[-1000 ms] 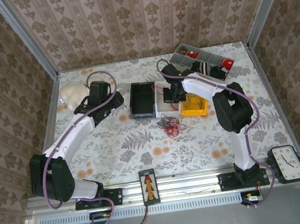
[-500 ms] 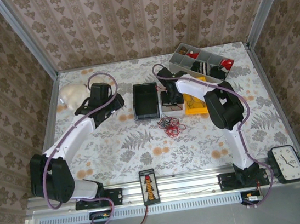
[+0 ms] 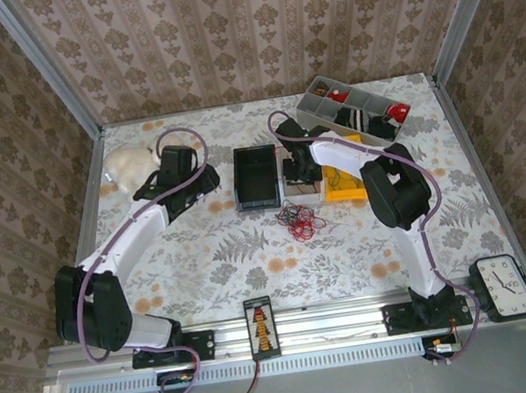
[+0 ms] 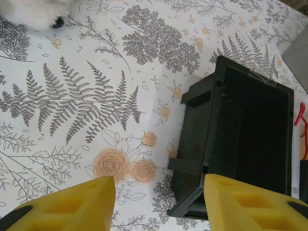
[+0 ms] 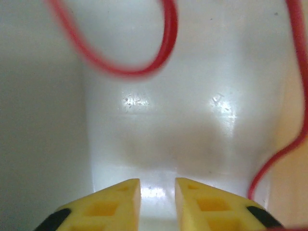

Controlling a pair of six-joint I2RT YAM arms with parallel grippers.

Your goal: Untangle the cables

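The main tangle of cables (image 3: 297,219), red with darker strands through it, lies in a loose heap on the tabletop (image 3: 212,252), just in front of the black bin (image 4: 195,134) and the yellow bin (image 3: 341,200), untouched by either arm. The right hand (image 5: 158,192) is reached down into a small white box (image 5: 154,125) that stands between those two bins, and its fingertips are a narrow gap apart with nothing between them. A single red wire (image 5: 169,29) loops across the box's far wall and runs down its right side. It is blurred this close, so it probably rests free in the box rather than hanging from anything. That fits a strand being set apart from the heap, each container serving as a place for separated cables. The left hand (image 4: 159,197) hovers well above the tabletop beside the black bin, its fingers wide apart and empty, the bin's near corner between them in the wrist view. It looks parked there to keep clear of the right arm's working space while staying within reach of the heap. Most of the task looks undone, since the heap remains knotted together
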